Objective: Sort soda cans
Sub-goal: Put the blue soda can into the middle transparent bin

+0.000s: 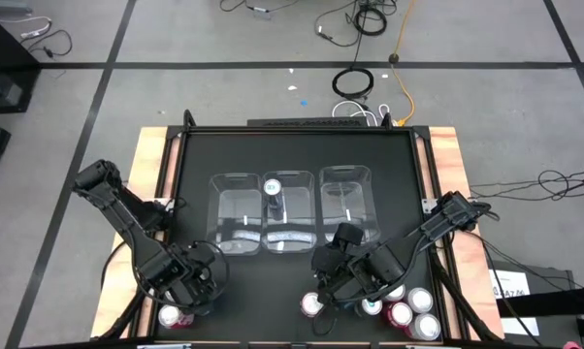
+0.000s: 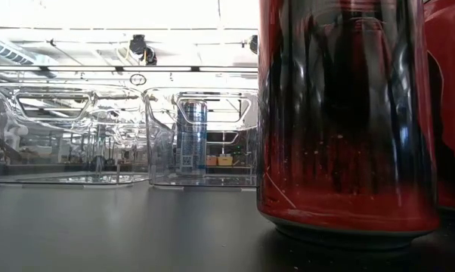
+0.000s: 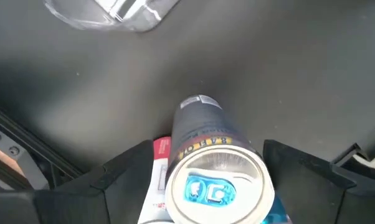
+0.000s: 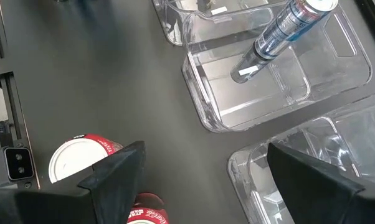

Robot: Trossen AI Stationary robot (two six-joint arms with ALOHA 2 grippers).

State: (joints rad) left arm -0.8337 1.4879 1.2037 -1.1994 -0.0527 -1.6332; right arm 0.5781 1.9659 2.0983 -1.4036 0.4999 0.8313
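Note:
Several soda cans stand upright at the table's near edge. One group (image 1: pixel 408 312) is near right, a red-topped one (image 1: pixel 312 306) stands apart from it, and another (image 1: pixel 171 315) is near left. A blue can (image 1: pixel 272 186) stands in the middle clear bin (image 1: pixel 290 233), also seen in the low view (image 2: pixel 191 136). My left gripper (image 1: pixel 183 291) is open. Its fingers stand on either side of a dark can with a silver top (image 3: pixel 218 180) without touching it; a red can (image 3: pixel 157 168) is beside it. My right gripper (image 1: pixel 331 267) is open above the table between the bins and a red can (image 4: pixel 78 163).
Three clear bins sit side by side mid-table, left (image 1: pixel 236 208), middle and right (image 1: pixel 348 204). A red can (image 2: pixel 341 113) fills the low view close to the camera. Wooden rails (image 1: pixel 151 165) frame the black mat. Bare mat lies between the bins and the near cans.

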